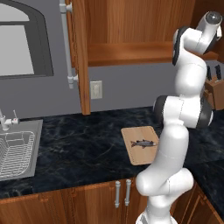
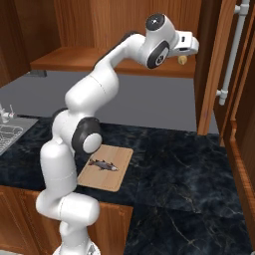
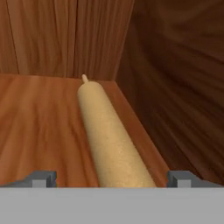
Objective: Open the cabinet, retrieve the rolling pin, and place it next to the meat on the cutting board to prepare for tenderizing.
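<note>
Pin (image 3: 109,135) looks light, stiff, smooth and prone to roll — grip mid-barrel; gripper (image 3: 111,178) spread wide astride it, holding nothing.

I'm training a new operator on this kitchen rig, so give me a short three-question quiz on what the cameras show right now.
1. True or false: the cabinet doors stand open.
2. What lies on the cutting board? A) the meat B) a knife C) nothing
3. In the hand view, where does the rolling pin lie relative to the pincer?

Key:
1. True; a door with its long grey handle is swung out at each side.
2. A; the meat lies on the board.
3. On the cabinet shelf, running lengthwise away from the camera, its near end between the open, spread fingertips, with no grip on it yet.
</note>
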Motion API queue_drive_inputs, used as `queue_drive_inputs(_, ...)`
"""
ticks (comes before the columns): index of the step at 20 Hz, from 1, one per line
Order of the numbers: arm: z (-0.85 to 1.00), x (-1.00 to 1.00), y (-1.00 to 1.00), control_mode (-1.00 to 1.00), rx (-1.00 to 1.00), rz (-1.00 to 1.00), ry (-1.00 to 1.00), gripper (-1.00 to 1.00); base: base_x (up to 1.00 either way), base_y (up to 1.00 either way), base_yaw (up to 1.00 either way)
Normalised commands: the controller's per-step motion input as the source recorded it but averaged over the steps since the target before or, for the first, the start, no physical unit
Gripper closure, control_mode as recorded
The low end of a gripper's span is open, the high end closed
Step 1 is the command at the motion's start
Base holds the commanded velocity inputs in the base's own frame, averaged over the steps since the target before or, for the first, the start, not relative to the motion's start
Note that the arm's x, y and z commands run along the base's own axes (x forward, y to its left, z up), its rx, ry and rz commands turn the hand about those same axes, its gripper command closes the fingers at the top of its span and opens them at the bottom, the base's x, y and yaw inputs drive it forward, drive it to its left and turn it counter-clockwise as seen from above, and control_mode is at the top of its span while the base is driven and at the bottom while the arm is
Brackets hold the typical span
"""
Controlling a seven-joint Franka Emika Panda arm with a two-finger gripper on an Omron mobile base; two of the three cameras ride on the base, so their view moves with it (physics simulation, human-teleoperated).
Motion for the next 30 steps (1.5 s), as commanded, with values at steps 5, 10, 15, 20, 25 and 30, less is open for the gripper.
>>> queue_drive_inputs(5, -0.07, 0.32, -0.18, -1.0, 0.0, 0.0, 0.02, -1.0, 0.0, 0.0, 0.0)
queue_drive_inputs(10, -0.15, 0.19, -0.07, -1.0, 0.0, 0.01, 0.05, -1.0, 0.0, 0.0, 0.0)
queue_drive_inputs(15, -0.37, 0.02, -0.09, -1.0, 0.03, 0.04, 0.05, 1.0, 0.0, 0.0, 0.0)
queue_drive_inputs(20, -0.49, -0.01, 0.02, -1.0, 0.0, 0.05, 0.14, 1.0, 0.0, 0.0, 0.0)
queue_drive_inputs(25, -0.29, -0.55, 0.09, -1.0, 0.04, 0.04, 0.0, 1.0, 0.0, 0.0, 0.0)
queue_drive_inputs(30, -0.21, -0.99, 0.22, -1.0, 0.05, 0.01, -0.08, 1.0, 0.0, 0.0, 0.0)
